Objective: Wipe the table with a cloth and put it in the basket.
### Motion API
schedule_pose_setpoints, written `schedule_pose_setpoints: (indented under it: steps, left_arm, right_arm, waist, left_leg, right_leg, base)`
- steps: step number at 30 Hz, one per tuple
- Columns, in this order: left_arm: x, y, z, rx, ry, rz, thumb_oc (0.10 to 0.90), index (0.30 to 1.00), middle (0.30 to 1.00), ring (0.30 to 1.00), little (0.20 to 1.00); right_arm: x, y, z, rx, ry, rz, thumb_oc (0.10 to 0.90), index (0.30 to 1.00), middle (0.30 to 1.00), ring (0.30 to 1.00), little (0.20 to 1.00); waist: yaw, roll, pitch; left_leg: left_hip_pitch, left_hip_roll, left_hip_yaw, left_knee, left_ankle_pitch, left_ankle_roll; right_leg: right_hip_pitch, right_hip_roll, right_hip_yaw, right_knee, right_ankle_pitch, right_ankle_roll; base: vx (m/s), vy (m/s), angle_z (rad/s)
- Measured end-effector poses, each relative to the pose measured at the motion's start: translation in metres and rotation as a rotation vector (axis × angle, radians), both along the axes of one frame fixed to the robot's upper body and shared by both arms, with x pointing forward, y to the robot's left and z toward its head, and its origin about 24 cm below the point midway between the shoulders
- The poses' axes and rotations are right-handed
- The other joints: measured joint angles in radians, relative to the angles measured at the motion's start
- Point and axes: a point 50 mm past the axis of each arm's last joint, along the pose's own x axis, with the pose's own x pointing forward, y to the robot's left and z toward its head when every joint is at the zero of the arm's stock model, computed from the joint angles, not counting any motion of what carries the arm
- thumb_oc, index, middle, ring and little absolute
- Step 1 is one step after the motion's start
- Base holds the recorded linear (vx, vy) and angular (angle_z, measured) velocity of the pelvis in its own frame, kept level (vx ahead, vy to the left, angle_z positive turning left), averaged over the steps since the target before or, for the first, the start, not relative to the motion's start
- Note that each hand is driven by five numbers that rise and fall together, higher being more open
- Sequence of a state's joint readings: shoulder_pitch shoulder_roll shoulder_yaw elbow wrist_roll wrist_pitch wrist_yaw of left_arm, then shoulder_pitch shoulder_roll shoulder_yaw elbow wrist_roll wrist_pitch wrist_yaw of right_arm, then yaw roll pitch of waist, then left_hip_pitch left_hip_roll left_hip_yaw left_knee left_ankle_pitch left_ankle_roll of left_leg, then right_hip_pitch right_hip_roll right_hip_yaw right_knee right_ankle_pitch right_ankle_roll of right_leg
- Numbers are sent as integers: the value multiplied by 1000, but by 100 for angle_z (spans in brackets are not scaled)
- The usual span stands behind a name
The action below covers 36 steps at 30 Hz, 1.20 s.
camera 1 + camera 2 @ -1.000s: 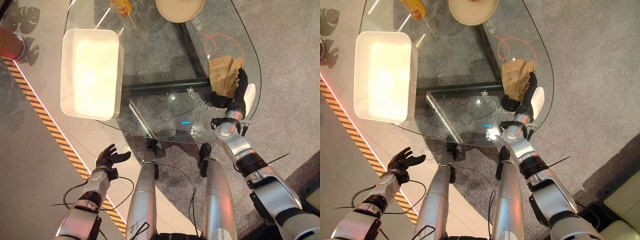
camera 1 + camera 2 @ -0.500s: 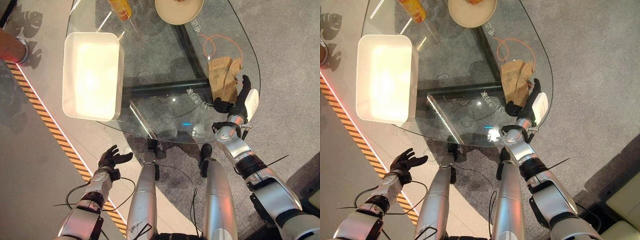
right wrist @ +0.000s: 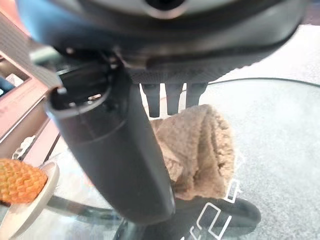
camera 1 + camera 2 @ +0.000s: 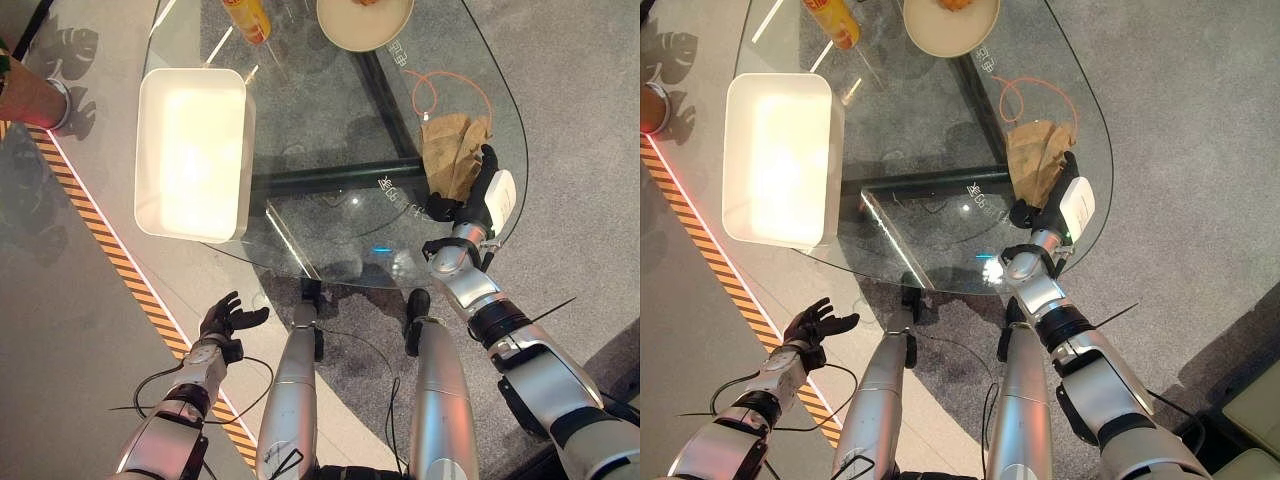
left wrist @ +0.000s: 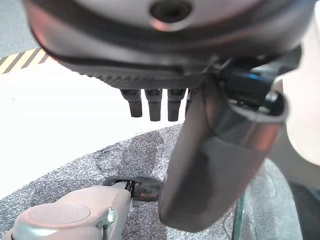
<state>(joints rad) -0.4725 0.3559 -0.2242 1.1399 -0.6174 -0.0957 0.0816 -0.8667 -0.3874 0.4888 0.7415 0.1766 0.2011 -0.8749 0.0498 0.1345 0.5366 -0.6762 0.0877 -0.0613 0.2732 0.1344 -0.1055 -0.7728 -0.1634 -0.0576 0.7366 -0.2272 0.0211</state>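
The near edge of the crumpled tan cloth (image 4: 453,155) sits behind the dark right hand (image 4: 478,195), so whether the fingers (image 3: 166,97) actually press on it is hard to tell; in the right wrist view the thumb's bulk covers one side of it too. The round cream plate (image 4: 365,20) and the orange-yellow bottle (image 4: 247,17) at the far end of the clear glass bench (image 4: 330,120) are both cut off by the top edge. Something orange and bumpy (image 3: 20,180) on that plate is too blurred and cropped to identify.
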Motion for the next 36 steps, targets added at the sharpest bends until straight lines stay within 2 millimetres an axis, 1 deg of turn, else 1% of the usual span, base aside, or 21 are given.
schedule_pose_setpoints:
  steps: [1, 3, 9, 17, 18, 19, 22, 27, 36]
  left_arm:
    - [0, -1, -1, -3, 1, -2, 800, 900, 900, 900, 900]
    - [-1, -4, -2, -10, 4, -4, 800, 900, 900, 900, 900]
    - [-2, -14, -7, -31, 16, -17, 800, 900, 900, 900, 900]
    - [-2, -16, -8, -20, 22, -36, 800, 900, 900, 900, 900]
    - [-2, -17, -8, -18, 24, -41, 800, 900, 900, 900, 900]
    - [-2, -17, -8, -16, 25, -44, 800, 900, 900, 900, 900]
    - [-2, -17, -8, -17, 25, -44, 800, 900, 900, 900, 900]
    - [-2, -17, -8, -16, 26, -44, 800, 900, 900, 900, 900]
    - [-2, -17, -8, -16, 24, -44, 800, 900, 900, 900, 900]
  right_arm:
    - [1, 0, 1, -5, 7, -6, 800, 900, 900, 900, 900]
    - [2, -2, -1, -11, 20, -13, 800, 900, 900, 900, 900]
    - [4, -6, -3, -24, 55, -43, 800, 900, 900, 900, 900]
    - [3, -8, -7, -27, 75, -56, 800, 900, 900, 900, 900]
    - [3, -8, -8, -27, 80, -58, 698, 813, 813, 813, 798]
    - [3, -8, -10, -27, 88, -62, 100, 300, 300, 300, 200]
    - [4, -9, -11, -49, 96, -69, 100, 300, 300, 300, 200]
    - [7, -15, -3, -59, 87, -81, 100, 300, 300, 300, 200]
    - [7, -16, -3, -61, 92, -78, 100, 300, 300, 300, 200]
  waist:
    - [1, 8, 0]
    - [3, 13, -4]
    - [3, 14, -4]
    - [3, 14, -4]
    - [3, 14, -4]
    - [3, 14, -4]
    - [3, 14, -4]
    - [2, 14, -4]
    - [2, 14, -4]
  left_leg:
    - [0, -1, 0, 0, 1, 1]
    - [1, -3, 0, -3, 2, 3]
    - [5, -5, 0, -13, 5, 7]
    - [5, -4, 0, -14, 6, 7]
    - [5, -4, 0, -14, 6, 7]
    - [5, -4, 0, -14, 5, 7]
    - [5, -4, 0, -14, 5, 7]
    - [5, -4, 0, -17, 5, 7]
    - [5, -4, 0, -17, 10, 0]
  right_leg:
    - [0, -1, 0, 1, 0, 0]
    - [0, -3, 0, 2, 0, 0]
    - [0, -5, 0, 2, -1, -1]
    - [-1, -5, 0, 2, -3, 0]
    - [-1, -5, 0, 2, -3, 0]
    - [-1, -5, 0, 3, -3, 0]
    - [-1, -4, 0, 2, -4, 0]
    - [-1, -4, -1, 2, -5, -1]
    - [-2, -5, -2, 2, -6, 0]
  base:
    - [0, 0, 0]
    - [0, 0, 0]
    - [0, 0, 0]
    - [0, 0, 0]
    - [0, 0, 0]
    - [0, 0, 0]
    - [0, 0, 0]
    - [0, 0, 0]
    - [0, 0, 0]
